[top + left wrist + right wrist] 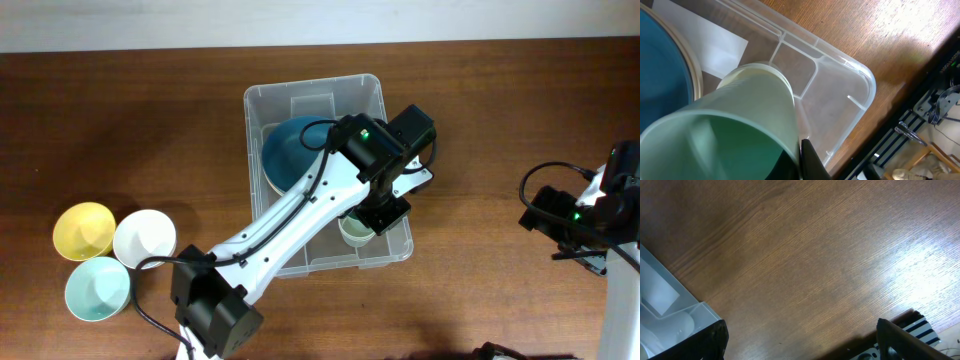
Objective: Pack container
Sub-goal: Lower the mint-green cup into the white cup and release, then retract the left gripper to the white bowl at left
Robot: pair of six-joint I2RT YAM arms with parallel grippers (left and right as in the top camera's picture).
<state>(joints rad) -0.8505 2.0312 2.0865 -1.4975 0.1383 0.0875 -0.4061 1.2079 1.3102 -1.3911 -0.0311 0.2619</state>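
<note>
Container: a clear plastic bin (262,100) sits on the wooden table (120,120), directly under the left gripper (378,215) and well apart from the right gripper (800,345). Only one of its corners (670,315) shows at the edge of the right wrist view.
Container, orientation: it is open side up and flat on its base. Its long axis runs from the far edge of the table toward the robot, skewed slightly, and the left gripper hangs over the near end on its right side.
Container, contents: there is a dark blue bowl (292,150) and a pale green cup (354,231).
Blue bowl: it lies mouth up in the far half of the bin, just beyond the left gripper on its left. In the left wrist view its rim (660,75) runs close beside the cup.
Green cup: it is mouth up at the left gripper's fingertips, near the bin's near right corner. Whether it touches the bin floor cannot be told.
White label: it is a pale rectangle (705,42) on the bin's base, past the cup as the left wrist camera sees it.
Left gripper: it is closed narrow, pinching the wall of the green cup (740,120), with both black fingers (812,162) showing at the cup's edge.
Right gripper: its jaws are spread wide with nothing between them, over bare table (815,255).
Bowls outside: a yellow bowl (83,230), a white bowl (145,238) and a mint bowl (97,288) are clustered on the table. They are well to the left of the left gripper, near the base of its arm.
</note>
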